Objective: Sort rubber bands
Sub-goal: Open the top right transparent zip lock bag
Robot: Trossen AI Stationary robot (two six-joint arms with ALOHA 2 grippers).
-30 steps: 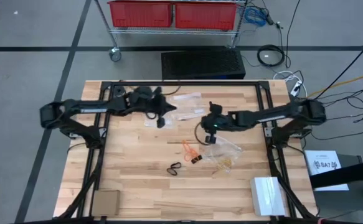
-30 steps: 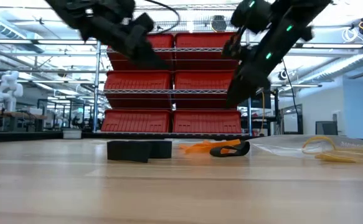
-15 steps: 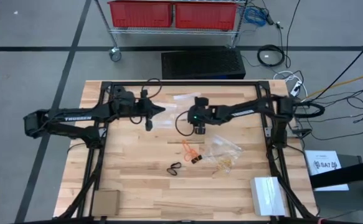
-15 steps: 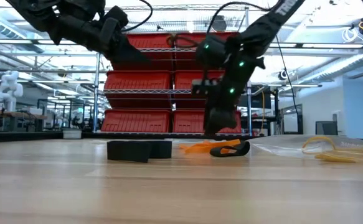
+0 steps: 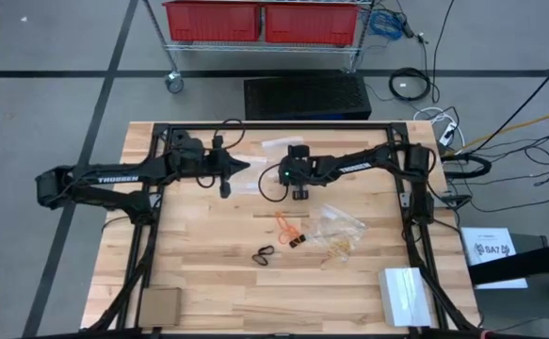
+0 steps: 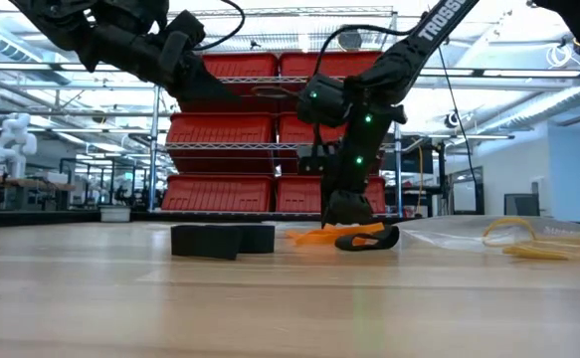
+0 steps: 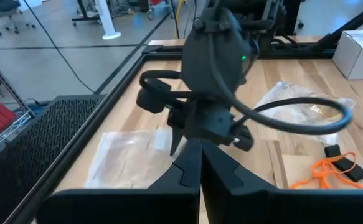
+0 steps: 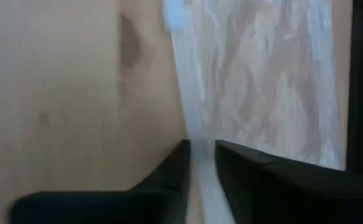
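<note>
Two arms hung over the table's (image 5: 189, 282) far half. Left gripper (image 5: 225, 191) hovered, fingers pressed together, empty. Right gripper (image 8: 200, 163) pointed down, its fingers narrowly apart astride a clear bag's (image 8: 256, 74) edge. Nearer lay the rubber bands (image 5: 291, 231): black, then orange; tan ones inside another bag (image 5: 340, 226).
</note>
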